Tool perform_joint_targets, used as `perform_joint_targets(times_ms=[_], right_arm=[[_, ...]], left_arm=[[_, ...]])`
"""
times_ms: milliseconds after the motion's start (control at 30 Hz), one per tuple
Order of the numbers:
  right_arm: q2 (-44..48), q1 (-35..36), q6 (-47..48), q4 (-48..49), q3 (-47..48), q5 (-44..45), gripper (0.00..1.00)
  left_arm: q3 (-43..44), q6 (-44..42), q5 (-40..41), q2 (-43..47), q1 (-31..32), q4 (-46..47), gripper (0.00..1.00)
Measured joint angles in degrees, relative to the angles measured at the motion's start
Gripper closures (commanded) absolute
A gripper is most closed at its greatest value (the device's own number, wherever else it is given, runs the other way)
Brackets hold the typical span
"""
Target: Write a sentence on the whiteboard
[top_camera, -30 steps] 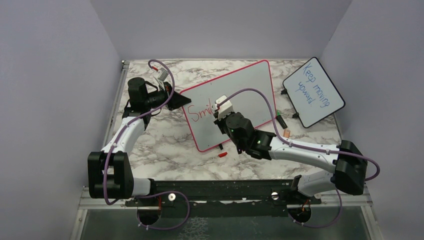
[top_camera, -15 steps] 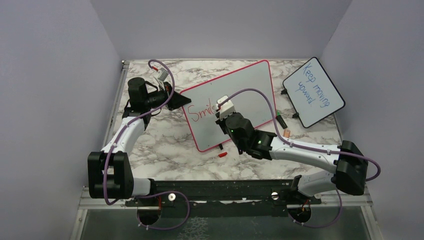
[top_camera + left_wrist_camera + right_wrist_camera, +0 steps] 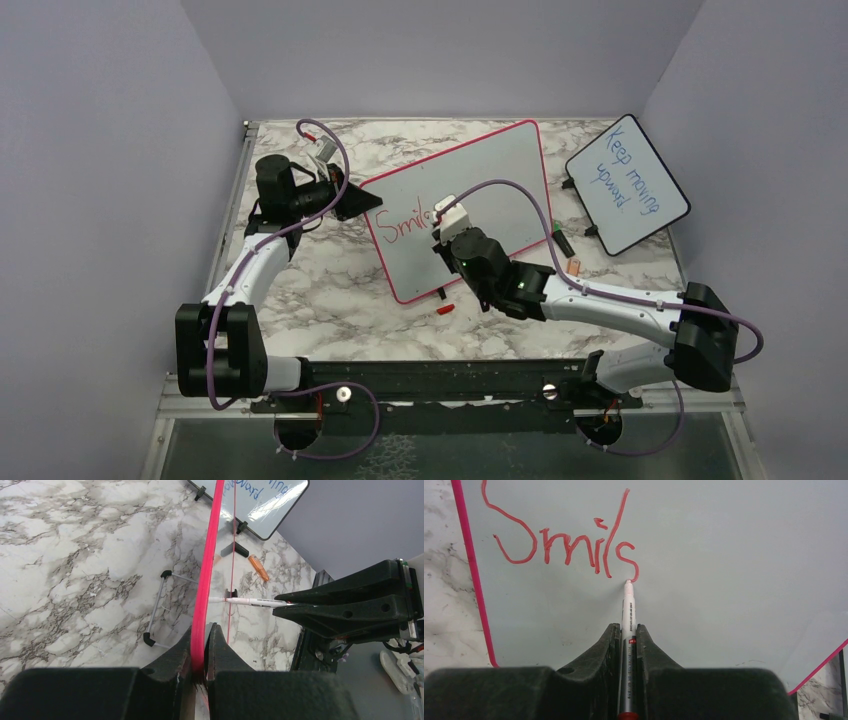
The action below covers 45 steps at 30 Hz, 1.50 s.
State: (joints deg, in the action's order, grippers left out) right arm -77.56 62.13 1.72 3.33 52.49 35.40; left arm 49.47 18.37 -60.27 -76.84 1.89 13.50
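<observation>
Red-pink frame, rounded corners, white face: the whiteboard (image 3: 490, 170) stands propped at a tilt mid-counter (image 3: 320, 280), angled so its left edge is nearer the arms. Surface mostly blank, a little glare. The sentence (image 3: 569, 545) is red marker handwriting in the upper left of the board face as seen from the right wrist; only "Smils" is legible: big looping S, tall slanted l, small dot over the i, strokes thick and uneven.

Left end effector (image 3: 202, 627) is clamped on the board's frame at its left edge, jaws pinching the pink rim from both sides. The left wrist view sees the board edge-on, with a thin wire stand (image 3: 160, 605) behind it.

Right end effector (image 3: 627, 627) is closed around a marker (image 3: 628, 610) with a white barrel, held lengthwise between the jaws; its tip touches the board right at the bottom of the final "s".

A smaller black-framed board (image 3: 627, 185) with blue writing, "Keep moving upward", sits to the right, apart from the whiteboard. A red cap (image 3: 445, 309) lies on the counter just off the whiteboard's near edge. An orange piece (image 3: 574, 267) and a dark one (image 3: 565, 243) lie between the two boards; I can't tell what they are.
</observation>
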Motion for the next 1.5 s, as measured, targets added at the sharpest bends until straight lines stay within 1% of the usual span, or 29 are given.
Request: perform_joint_targets(times_ms=[433, 900, 1167, 1367, 1500], right_arm=[[0.15, 0.00, -0.66, 1.68, -0.11, -1.99, 0.99], [6.27, -0.04, -0.33, 3.06, -3.67, -1.05, 0.99], [9.46, -2.08, -0.17, 4.26, -6.99, -0.59, 0.99], [9.88, -4.50, -0.26, 6.01, -8.07, -0.90, 0.99], [10.49, -4.76, -0.48, 7.63, -9.25, -1.70, 0.99]], left_arm=[[0.00, 0.00, 0.00, 0.00, 0.00, 0.00, 1.00], [0.00, 0.00, 0.00, 0.00, 0.00, 0.00, 1.00], [0.02, 0.00, 0.00, 0.02, 0.00, -0.13, 1.00], [0.02, 0.00, 0.00, 0.02, 0.02, -0.15, 1.00], [0.04, 0.00, 0.02, 0.02, 0.09, -0.15, 1.00]])
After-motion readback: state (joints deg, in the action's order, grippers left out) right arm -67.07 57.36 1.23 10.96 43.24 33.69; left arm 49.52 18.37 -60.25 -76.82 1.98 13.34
